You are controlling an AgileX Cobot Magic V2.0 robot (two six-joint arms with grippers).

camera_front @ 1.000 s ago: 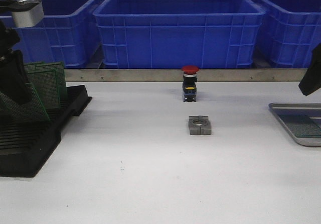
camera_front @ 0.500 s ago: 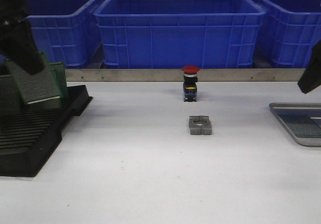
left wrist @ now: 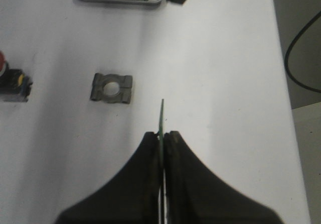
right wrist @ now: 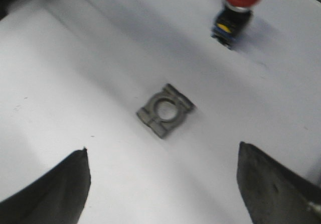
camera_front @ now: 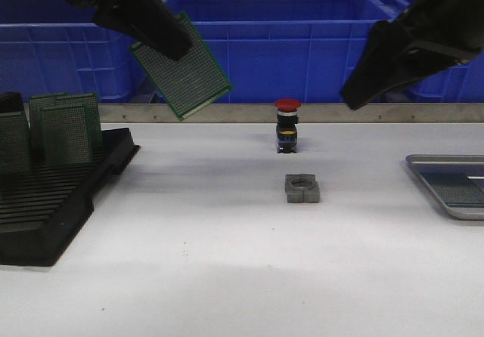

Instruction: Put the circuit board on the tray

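The left hand (left wrist: 161, 139) is pinched tight on the circuit board (camera_front: 181, 66), gripping the middle of one short edge so the board hangs tilted in the air above the desk's left half, toward the far edge. In the left wrist view the board shows edge-on as a thin green sliver between the two black fingers (left wrist: 148, 148). It looks light, stiff and flat: a green perforated panel with a dense dot grid and a plain border. Its faces are probably smooth, so a grip by the rim, as here, seems right; a hard squeeze on such a thin sheet could crack it, and a loose one might let it swivel.

The right hand (right wrist: 163, 184) is spread wide and empty, held high over the desk's right half, its dark fingers framing a grey metal block (right wrist: 165, 111) with a round hole. Beyond that stands a red-capped push button (camera_front: 286, 125) near the far edge.

The tray (camera_front: 423, 172), silver with a raised rim, lies at the desk's right edge. A black slotted rack (camera_front: 53, 201) with more boards sits at the left edge, with blue crates (camera_front: 265, 42) behind.
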